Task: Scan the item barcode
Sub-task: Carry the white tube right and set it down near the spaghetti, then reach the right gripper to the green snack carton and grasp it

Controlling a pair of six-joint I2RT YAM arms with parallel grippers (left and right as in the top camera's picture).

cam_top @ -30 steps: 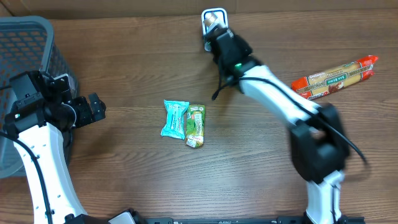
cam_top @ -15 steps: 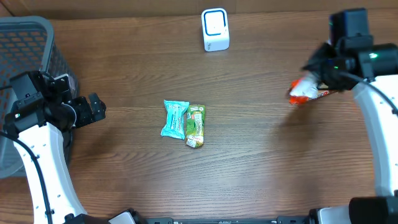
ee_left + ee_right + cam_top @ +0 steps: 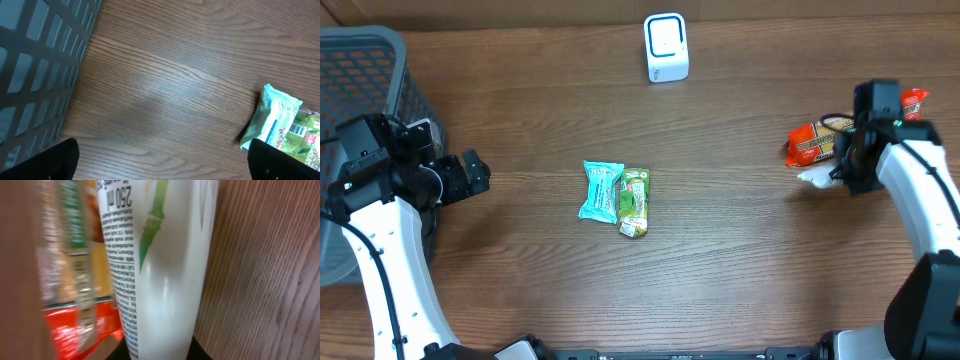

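- Overhead: right gripper [image 3: 838,170] pinched narrow on white tube [image 3: 814,177], right side, just beside pasta packet [image 3: 812,143]; left gripper [image 3: 472,172] wide, empty, near basket [image 3: 370,70].
- Left wrist: snack packets [image 3: 274,121] at right; no tube.
- Right wrist: tube fills view; likely light, soft-walled, slick. Hold mid-body, gently.

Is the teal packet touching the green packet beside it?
Touching. The left wrist view shows the teal packet lying against the green packet, no gap.

Basket [image 3: 360,60] far left, scanner [image 3: 666,47] at back, two packets [image 3: 618,195] side by side mid-table, pasta packet [image 3: 817,143] right
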